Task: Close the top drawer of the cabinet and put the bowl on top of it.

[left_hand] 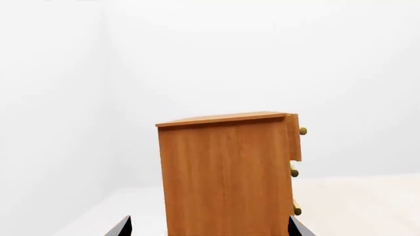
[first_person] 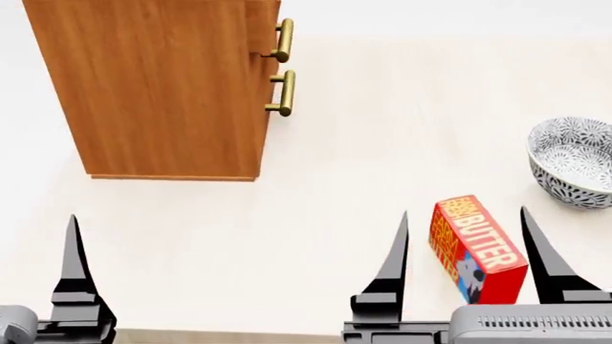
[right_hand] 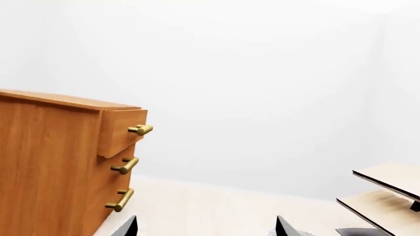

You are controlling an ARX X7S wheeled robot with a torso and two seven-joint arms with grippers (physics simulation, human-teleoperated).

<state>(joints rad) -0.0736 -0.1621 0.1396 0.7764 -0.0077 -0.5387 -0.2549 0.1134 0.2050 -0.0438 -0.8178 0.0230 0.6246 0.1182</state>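
Observation:
The orange-brown cabinet [first_person: 163, 86] stands at the far left, side panel toward me, front facing right; the head view cuts off its top. Its top drawer [right_hand: 120, 130] sticks out a little from the front, brass handle [right_hand: 141, 130] forward; the left wrist view also shows the drawer [left_hand: 295, 140] protruding. The patterned bowl [first_person: 574, 161] sits upright on the pale surface at the far right, well apart from the cabinet. My left gripper [left_hand: 210, 219] is open and empty, short of the cabinet's side. My right gripper [first_person: 464, 211] is open, fingers either side of a butter box, the bowl beyond to its right.
A red butter box [first_person: 478, 247] lies on the surface between the right gripper's fingers in the head view. Two lower drawer handles [first_person: 284, 93] jut from the cabinet front. Pale slanted wooden panels [right_hand: 387, 191] stand off to the right. The surface's near edge [first_person: 229, 331] runs just before the grippers.

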